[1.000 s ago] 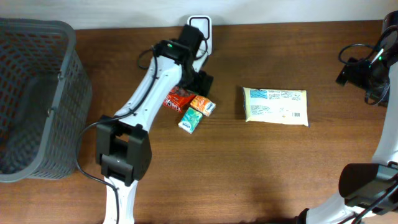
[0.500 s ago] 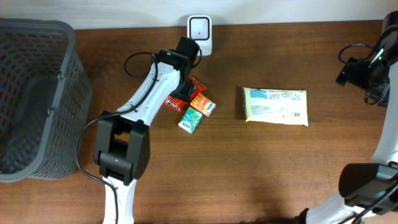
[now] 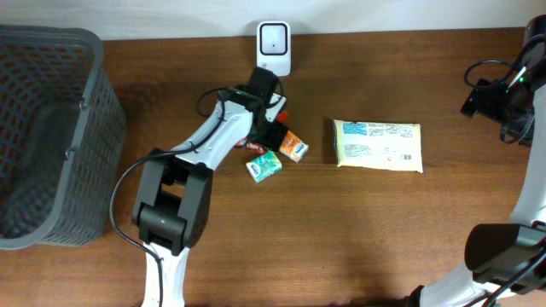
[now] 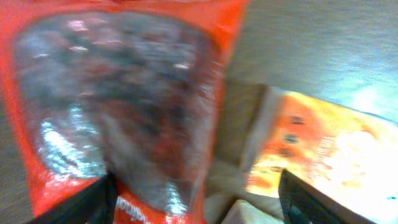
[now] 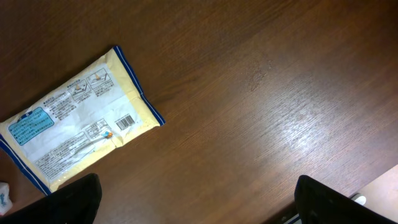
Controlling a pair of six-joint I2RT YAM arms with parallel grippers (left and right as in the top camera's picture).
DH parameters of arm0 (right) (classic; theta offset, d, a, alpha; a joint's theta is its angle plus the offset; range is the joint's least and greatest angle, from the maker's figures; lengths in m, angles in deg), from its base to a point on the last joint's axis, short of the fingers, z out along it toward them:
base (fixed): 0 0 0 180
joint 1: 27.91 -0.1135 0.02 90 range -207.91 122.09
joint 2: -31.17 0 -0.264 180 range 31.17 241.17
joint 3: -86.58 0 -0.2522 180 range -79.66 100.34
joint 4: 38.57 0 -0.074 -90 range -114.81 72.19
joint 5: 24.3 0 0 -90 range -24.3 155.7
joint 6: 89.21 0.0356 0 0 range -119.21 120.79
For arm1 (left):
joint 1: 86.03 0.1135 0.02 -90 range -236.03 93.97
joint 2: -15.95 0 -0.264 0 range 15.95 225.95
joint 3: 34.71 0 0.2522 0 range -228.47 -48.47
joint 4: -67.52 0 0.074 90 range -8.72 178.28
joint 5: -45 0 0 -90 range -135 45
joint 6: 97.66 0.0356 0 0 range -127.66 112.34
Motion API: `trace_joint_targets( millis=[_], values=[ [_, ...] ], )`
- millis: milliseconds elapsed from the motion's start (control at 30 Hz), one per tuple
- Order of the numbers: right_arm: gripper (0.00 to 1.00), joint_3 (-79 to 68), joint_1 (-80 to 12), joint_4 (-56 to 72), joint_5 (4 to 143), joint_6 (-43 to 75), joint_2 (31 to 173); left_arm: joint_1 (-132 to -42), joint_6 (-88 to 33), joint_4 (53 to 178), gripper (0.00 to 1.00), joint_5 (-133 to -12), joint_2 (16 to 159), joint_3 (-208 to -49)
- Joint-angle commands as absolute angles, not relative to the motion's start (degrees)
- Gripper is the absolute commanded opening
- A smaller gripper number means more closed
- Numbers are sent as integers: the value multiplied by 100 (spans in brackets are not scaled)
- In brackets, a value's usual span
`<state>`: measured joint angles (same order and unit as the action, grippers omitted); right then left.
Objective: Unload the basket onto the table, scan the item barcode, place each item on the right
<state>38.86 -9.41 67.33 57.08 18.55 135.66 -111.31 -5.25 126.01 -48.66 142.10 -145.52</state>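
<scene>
Overhead view puts the left gripper low over a cluster of small packets near the middle of the table, at about 6 o'clock from the white scanner, which stands at the table's 12 o'clock edge. A red packet lies mostly under that gripper. In the left wrist view it fills the 9 o'clock half of the frame, its lower end between the two fingertips. These stand wide apart, and the blur hides whether either touches it. An orange packet sits at 4 o'clock of the gripper and a green-and-white box at 6 o'clock. A yellow package lies apart at 3 o'clock, its barcode facing up. A grey basket fills the 9 o'clock side. The right gripper hangs by the 3 o'clock edge, jaws wide, nothing between them.
</scene>
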Motion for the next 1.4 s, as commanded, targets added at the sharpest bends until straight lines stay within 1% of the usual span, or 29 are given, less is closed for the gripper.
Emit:
trace_joint_targets(
  millis=[0, 33, 200, 333, 433, 467, 500, 533, 600, 667, 700, 800, 967, 1033, 1100, 1200, 1300, 1367],
  values=[
    [98, 3917, -952, 6735, 5601, 1820, 13597, -11325, -553, 12728, 82, -5166, 14140, -14625],
    [98, 3917, -952, 6735, 5601, 1822, 13597, -11325, -756, 12769, 82, -5166, 14033, -14756],
    [99, 3917, -952, 6735, 5601, 1822, 13597, -11325, -1008, 12632, 82, -5179, 13629, -15064],
    [98, 3917, -952, 6735, 5601, 1820, 13597, -11476, -1032, 12555, 82, -5854, 13882, -14972],
    [98, 3917, -952, 6735, 5599, 1820, 13597, -11767, -1025, 12426, 82, -5845, 14236, -14955],
    [98, 3917, -952, 6735, 5601, 1820, 13597, -11839, -1030, 12389, 79, -5609, 14339, -14955],
    [98, 3917, -952, 6735, 5601, 1820, 13597, -11928, -1032, 12341, 72, -5139, 14479, -14955],
    [99, 3917, -952, 6733, 5599, 1820, 13597, -11957, -1054, 12304, 71, -4936, 14549, -14955],
    [99, 3917, -952, 6735, 5599, 1820, 13597, -11979, -1049, 12273, 64, -4862, 14665, -14955],
    [98, 3917, -952, 6733, 5601, 1820, 13597, -11979, -1049, 12369, 46, -4860, 14693, -14955],
    [98, 3917, -952, 6735, 5599, 1820, 13597, -11979, -1049, 12437, 41, -4860, 14693, -14955],
    [99, 3917, -952, 6735, 5601, 1820, 13597, -11952, -1049, 12767, 37, -4814, 14693, -14955],
    [98, 3917, -952, 6735, 5599, 1822, 13597, -11946, -1058, 14197, 17, -4084, 14687, -14957],
    [98, 3917, -952, 6735, 5601, 1820, 13597, -11946, -1194, 14693, 17, -3649, 14687, -14957],
    [99, 3917, -952, 6735, 5601, 1820, 13597, -11911, -1524, 15305, 16, -2781, 14687, -14957],
    [98, 3917, -952, 6735, 5601, 1820, 13597, -11710, -2033, 15764, 15, -1981, 14687, -14974],
    [98, 3917, -952, 6735, 5601, 1822, 13597, -11321, -2380, 15871, 13, -1992, 14687, -15125],
    [98, 3917, -952, 6735, 5601, 1820, 13597, -11102, -2391, 15871, 16, -2363, 14687, -15379]
  ],
)
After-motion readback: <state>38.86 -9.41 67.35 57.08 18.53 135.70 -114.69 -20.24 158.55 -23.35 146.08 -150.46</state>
